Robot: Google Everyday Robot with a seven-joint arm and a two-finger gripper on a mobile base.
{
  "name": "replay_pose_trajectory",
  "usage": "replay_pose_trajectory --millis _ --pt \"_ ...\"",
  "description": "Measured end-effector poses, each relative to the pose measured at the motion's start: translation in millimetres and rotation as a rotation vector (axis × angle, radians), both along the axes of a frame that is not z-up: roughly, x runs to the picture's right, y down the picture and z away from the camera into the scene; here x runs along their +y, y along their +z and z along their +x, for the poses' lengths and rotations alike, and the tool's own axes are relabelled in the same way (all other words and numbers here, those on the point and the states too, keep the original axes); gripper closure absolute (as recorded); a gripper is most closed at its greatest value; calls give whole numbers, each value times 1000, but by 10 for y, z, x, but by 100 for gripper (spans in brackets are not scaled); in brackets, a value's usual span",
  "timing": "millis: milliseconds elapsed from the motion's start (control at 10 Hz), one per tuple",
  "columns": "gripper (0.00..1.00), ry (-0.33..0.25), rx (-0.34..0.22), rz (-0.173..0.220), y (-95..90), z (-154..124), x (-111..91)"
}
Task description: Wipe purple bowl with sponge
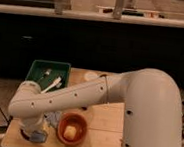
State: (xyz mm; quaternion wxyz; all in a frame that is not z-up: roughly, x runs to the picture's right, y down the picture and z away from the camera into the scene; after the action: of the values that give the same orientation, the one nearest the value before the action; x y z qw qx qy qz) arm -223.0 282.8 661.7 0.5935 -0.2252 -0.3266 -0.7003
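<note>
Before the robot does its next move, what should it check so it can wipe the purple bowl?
1. Gripper is low over the wooden table's front corner, under the arm: ok.
2. Sponge is at the gripper, where a blue and yellow bit shows: ok.
3. Purple bowl is under the sponge: cannot tell, the arm hides it.
4. Orange bowl with the yellow lump is apart from the gripper: ok, but close.
5. Green tray is behind, out of the way: ok.
</note>
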Motion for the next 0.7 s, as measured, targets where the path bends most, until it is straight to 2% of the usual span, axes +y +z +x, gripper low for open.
replay_pose_trajectory --millis 300,400,700 --pt "100 1 1 33 173 -251 -255" --pt "100 -8 -18 44 206 -442 -326" --pt "100 -75 -89 57 111 -803 -283"
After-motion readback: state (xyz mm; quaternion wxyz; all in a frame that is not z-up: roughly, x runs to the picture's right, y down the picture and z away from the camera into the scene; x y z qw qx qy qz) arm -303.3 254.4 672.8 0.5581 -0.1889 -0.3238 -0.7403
